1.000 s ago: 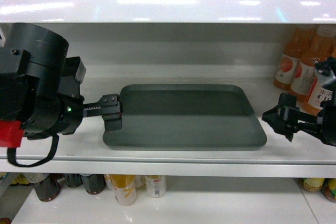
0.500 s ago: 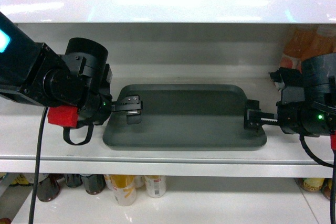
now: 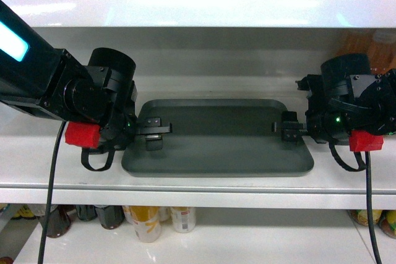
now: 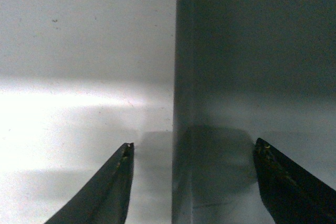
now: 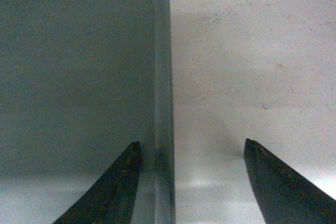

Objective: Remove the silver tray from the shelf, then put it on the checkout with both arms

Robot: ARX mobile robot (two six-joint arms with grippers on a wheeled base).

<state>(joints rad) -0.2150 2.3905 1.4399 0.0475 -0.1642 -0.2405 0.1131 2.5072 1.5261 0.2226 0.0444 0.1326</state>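
At the far left the left arm reached in over the shelf (image 3: 204, 185), and its left gripper (image 3: 155, 132) stood at the silver tray's (image 3: 216, 137) left rim; in the left wrist view the two dark fingertips (image 4: 118, 182) stood apart, one over the white board and one over the tray, with the rim between them and no grip closed on it. The silver tray lay flat on the shelf board, holding nothing. Across it, the right gripper (image 3: 289, 129) stood at the tray's right rim, and the right wrist view showed its fingers (image 5: 123, 179) likewise spread, straddling the rim near a rounded corner. Whether any fingertip touched the metal could not be told. Behind the right arm, orange juice bottles (image 3: 362, 46) were mostly hidden by it. On the board above, jars and bottles were cut off by the frame's top; below, cans and bottles (image 3: 148, 221) sat in shadow, their labels unreadable.
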